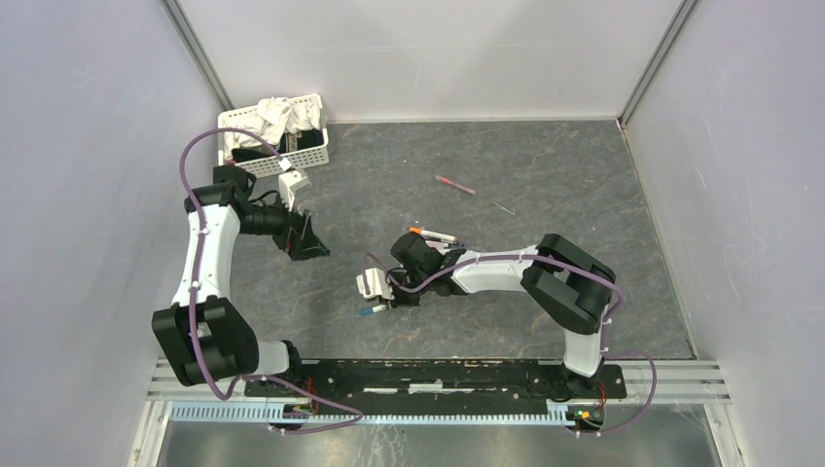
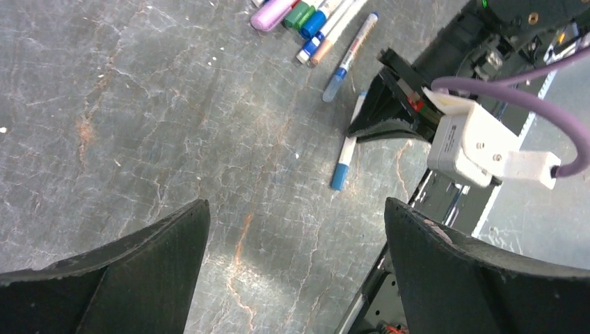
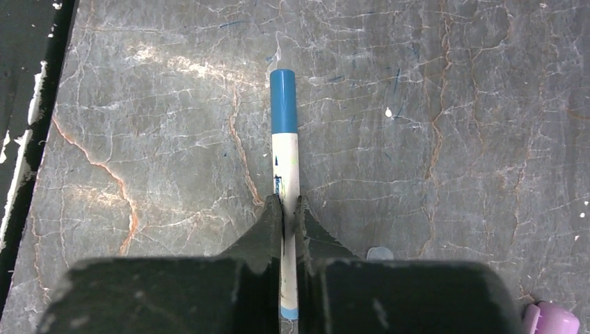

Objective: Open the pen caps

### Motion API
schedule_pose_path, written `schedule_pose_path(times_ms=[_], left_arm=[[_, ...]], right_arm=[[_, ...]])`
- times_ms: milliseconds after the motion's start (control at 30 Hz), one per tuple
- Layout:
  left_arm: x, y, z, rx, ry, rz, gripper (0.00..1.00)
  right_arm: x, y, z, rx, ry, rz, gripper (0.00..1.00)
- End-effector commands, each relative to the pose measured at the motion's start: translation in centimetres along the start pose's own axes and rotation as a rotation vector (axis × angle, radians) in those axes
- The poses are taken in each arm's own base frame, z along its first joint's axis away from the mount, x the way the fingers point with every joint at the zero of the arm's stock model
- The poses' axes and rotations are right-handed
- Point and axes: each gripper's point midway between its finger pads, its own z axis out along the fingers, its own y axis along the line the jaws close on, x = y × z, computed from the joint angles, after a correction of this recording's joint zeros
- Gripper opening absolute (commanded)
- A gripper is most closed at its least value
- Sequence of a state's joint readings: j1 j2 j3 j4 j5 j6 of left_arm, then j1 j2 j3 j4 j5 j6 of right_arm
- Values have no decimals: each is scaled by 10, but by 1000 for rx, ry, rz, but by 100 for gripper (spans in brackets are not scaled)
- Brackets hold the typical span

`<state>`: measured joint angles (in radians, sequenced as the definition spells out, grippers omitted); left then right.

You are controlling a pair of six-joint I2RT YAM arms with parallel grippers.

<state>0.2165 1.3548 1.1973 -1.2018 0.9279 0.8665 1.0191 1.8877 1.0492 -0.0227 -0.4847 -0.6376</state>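
Note:
My right gripper (image 3: 289, 205) is shut on the white barrel of a pen (image 3: 285, 163). The pen's blue cap (image 3: 283, 101) sticks out ahead of the fingertips, low over the grey table. The left wrist view shows the same pen (image 2: 347, 147), its blue cap (image 2: 339, 175) and my right gripper (image 2: 362, 125) on the barrel. My left gripper (image 2: 296, 229) is open and empty, above the table to the left of that pen (image 1: 373, 310). More capped pens (image 2: 313, 21) in purple, green, blue and orange lie in a cluster beyond.
A white basket (image 1: 309, 161) with crumpled cloth stands at the back left. A pink pen (image 1: 454, 184) lies alone mid-table. A purple cap (image 3: 549, 319) lies right of my right gripper. The arm rail (image 1: 438, 375) runs along the near edge.

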Motion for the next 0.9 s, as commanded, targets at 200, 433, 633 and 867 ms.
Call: schedule_pose_path(times_ms=[200, 433, 633, 867], left_arm=[[68, -48, 9, 146, 112, 343, 100], [72, -74, 17, 200, 103, 602, 100], [62, -64, 43, 111, 133, 890, 100], [35, -39, 54, -12, 127, 1046, 95]], right_arm=[[-44, -31, -37, 33, -170, 205, 0], [-80, -33, -58, -17, -276, 236, 0], [-112, -29, -71, -62, -386, 256, 0], [-120, -27, -76, -84, -405, 264, 0]])
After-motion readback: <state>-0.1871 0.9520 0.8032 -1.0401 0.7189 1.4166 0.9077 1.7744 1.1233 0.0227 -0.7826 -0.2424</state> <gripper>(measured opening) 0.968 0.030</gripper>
